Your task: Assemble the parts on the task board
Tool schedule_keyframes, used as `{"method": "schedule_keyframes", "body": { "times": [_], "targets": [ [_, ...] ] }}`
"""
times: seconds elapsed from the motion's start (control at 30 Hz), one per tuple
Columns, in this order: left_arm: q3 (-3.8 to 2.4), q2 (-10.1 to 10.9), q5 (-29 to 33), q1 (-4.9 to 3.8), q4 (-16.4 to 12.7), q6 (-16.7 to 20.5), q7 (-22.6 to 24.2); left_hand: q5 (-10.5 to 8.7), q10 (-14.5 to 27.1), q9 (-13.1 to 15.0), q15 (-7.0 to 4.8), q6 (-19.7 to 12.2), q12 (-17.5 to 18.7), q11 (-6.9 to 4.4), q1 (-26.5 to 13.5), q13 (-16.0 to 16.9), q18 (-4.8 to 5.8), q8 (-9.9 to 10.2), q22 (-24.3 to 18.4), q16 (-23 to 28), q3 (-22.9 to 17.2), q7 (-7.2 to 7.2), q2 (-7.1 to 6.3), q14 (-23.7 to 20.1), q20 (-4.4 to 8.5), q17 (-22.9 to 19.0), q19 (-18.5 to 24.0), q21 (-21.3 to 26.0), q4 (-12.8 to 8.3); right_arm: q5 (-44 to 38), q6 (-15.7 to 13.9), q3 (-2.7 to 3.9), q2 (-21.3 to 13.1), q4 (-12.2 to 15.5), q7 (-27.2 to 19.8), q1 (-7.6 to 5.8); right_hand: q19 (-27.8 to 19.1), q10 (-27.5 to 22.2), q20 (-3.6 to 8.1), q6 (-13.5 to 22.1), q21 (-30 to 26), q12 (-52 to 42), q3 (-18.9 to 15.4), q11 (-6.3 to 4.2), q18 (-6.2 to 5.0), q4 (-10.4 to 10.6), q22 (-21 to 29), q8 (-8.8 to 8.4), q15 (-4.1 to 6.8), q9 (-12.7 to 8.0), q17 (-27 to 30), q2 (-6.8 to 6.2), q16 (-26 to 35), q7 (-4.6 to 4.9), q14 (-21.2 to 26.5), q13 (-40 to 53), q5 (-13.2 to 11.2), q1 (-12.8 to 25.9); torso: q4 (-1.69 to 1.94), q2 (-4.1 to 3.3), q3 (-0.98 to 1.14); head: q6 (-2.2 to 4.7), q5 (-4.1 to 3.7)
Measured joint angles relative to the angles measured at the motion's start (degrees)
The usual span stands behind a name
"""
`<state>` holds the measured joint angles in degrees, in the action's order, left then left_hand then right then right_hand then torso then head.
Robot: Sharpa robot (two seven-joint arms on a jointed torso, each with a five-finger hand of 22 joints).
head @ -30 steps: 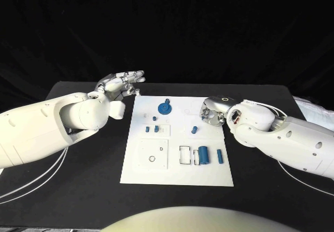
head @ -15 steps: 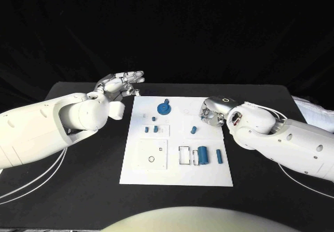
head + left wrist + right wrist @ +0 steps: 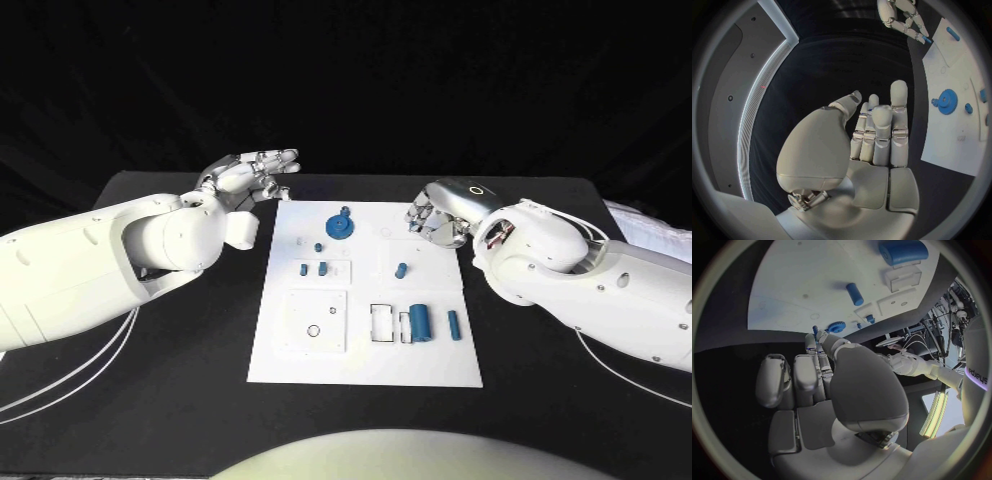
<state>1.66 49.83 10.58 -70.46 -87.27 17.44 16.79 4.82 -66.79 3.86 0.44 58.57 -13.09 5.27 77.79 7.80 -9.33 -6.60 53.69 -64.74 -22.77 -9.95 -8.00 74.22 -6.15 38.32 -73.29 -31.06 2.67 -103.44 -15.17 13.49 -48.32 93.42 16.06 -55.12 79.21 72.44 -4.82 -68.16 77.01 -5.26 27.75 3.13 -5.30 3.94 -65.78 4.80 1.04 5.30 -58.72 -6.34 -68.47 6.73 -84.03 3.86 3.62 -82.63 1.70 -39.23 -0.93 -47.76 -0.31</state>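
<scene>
The right hand [image 3: 437,217], a small blue part [image 3: 926,38] pinched in its fingertips, has been lifted from the task board [image 3: 366,350] on the counter [image 3: 173,400], so insertion seems next, while the left hand [image 3: 248,176] is held empty and spread beside the board.
</scene>
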Motion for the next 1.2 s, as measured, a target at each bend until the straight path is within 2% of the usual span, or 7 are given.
{"method": "schedule_keyframes", "body": {
  "times": [0.2, 0.37, 0.47, 0.67, 0.8, 0.93, 1.2],
  "targets": [
    [0.00, 0.0, 0.0, 0.00, 0.0, 0.0, -0.1, 0.00, 0.2, 0.0, 0.00, -0.1, 0.0, 0.03, 0.0, 0.0, 0.00, 0.0, 0.0, 0.0, 0.0, 0.06, 0.00, 0.0, 0.00, 0.0, 0.0, 0.0, 0.0, 1.7, -0.2, 0.11, 0.4, 3.9, -0.1, 0.79, 0.0, 0.0, 0.00, 0.0, 0.0, 0.0, 0.3, 0.00, 0.00, -0.3, 0.0, 0.00, 0.00, 0.0, 0.0, 0.00, 0.0, 0.00, 0.0, -0.1, -0.1, 0.0, 0.07, -0.02, -0.03, 0.03, 0.59],
    [0.00, -0.2, 0.0, 0.00, -0.2, 0.0, -0.1, 0.00, 0.2, 0.0, 0.00, -0.1, 0.0, 0.03, 0.0, 0.0, 0.00, 0.0, -0.1, 0.0, 0.0, 0.06, 0.00, 0.0, 0.00, 0.0, 0.0, 0.0, 0.0, 3.3, 0.0, -0.03, 2.1, 7.6, -0.6, 3.62, 0.0, 0.0, 0.00, 0.0, 0.0, 0.4, 0.3, 0.01, 0.00, -0.3, 0.2, 0.00, 0.00, 0.0, 0.2, -0.01, 0.0, 0.01, 0.0, -0.1, -0.1, 0.0, 0.16, -0.02, -0.07, -0.21, 1.53],
    [0.00, -0.2, 0.0, 0.00, -0.4, -0.1, -0.1, 0.00, 0.2, 0.0, 0.01, -0.1, 0.0, 0.03, 0.0, 0.0, 0.00, 0.0, -0.1, 0.0, 0.0, 0.06, 0.00, 0.0, 0.00, 0.0, 0.0, 0.0, 0.0, 4.1, 0.1, -0.21, 3.6, 8.4, -1.0, 5.14, 0.0, 0.0, 0.00, 0.0, 0.0, 0.7, 0.4, 0.01, 0.00, -0.4, 0.3, 0.00, 0.00, 0.0, 0.2, -0.01, 0.0, 0.01, 0.0, -0.1, -0.1, 0.0, 0.17, -0.02, -0.07, -0.44, 2.19],
    [0.00, -0.6, -0.1, 0.01, -0.5, -0.1, -0.1, 0.00, 0.1, 0.0, 0.01, -0.1, 0.0, 0.04, 0.0, 0.0, 0.00, 0.0, -0.1, 0.0, 0.0, 0.06, 0.00, 0.0, 0.00, 0.0, 0.0, 0.0, 0.0, 5.2, 0.5, -1.18, 6.5, 8.1, -2.1, 7.61, 0.0, 0.0, 0.00, 0.0, 0.0, 0.7, 0.6, 0.02, 0.00, -0.6, 0.5, -0.02, 0.00, 0.0, 0.4, 0.00, 0.0, 0.01, 0.0, -0.1, -0.2, 0.0, 0.18, -0.02, -0.18, -0.90, 3.06],
    [0.00, -0.9, -0.1, 0.01, -0.5, -0.1, -0.1, 0.00, 0.1, 0.0, 0.01, -0.1, 0.0, 0.04, 0.0, 0.0, 0.01, 0.0, -0.1, 0.0, 0.0, 0.06, 0.00, 0.0, 0.00, 0.0, 0.0, 0.0, 0.0, 5.5, 1.0, -1.76, 8.2, 7.1, -2.8, 8.60, 0.0, 0.0, 0.00, 0.1, 0.0, 0.9, 0.6, 0.07, 0.01, -0.6, 0.5, -0.08, -0.01, 0.0, 0.5, 0.23, 0.0, -0.06, 0.0, -0.2, 0.0, 0.2, 0.21, -0.07, -0.18, -1.13, 3.48],
    [0.02, -1.3, -0.1, 0.02, -0.5, -0.2, -0.1, 0.00, 0.2, 0.0, 0.19, -0.1, -0.4, 0.04, 0.0, 0.1, 0.00, 0.0, -0.1, 0.0, 0.2, 0.06, 0.00, -0.2, 0.00, -0.1, 0.0, 0.0, 0.2, 5.6, 1.4, -2.27, 9.4, 5.8, -3.3, 9.20, 0.0, -0.2, 0.00, 0.3, 0.0, 0.9, 0.8, 0.28, 0.01, -0.8, 0.6, -0.31, -0.01, 0.0, 0.6, 0.30, 0.0, 0.10, 0.0, -0.2, 0.1, 0.3, 0.21, -0.07, -0.18, -1.38, 3.85],
    [0.02, -1.4, -0.1, 0.02, -0.6, -0.4, -0.2, 0.00, 0.2, 0.0, 0.19, -0.1, -0.4, 0.04, 0.0, 0.1, 0.00, 0.0, -0.1, 0.0, 0.2, 0.07, 0.00, -0.2, 0.00, -0.1, 0.0, 0.0, 0.2, 5.4, 2.1, -2.64, 10.5, 3.9, -3.8, 9.50, 0.0, -0.2, 0.00, 0.3, 0.0, 1.0, 0.8, 0.28, 0.01, -0.8, 0.6, -0.46, -0.01, 0.0, 0.6, 0.30, 0.0, 0.10, 0.0, -0.2, 0.1, 0.3, 0.12, -0.07, -0.14, -1.80, 4.33]
  ]
}}
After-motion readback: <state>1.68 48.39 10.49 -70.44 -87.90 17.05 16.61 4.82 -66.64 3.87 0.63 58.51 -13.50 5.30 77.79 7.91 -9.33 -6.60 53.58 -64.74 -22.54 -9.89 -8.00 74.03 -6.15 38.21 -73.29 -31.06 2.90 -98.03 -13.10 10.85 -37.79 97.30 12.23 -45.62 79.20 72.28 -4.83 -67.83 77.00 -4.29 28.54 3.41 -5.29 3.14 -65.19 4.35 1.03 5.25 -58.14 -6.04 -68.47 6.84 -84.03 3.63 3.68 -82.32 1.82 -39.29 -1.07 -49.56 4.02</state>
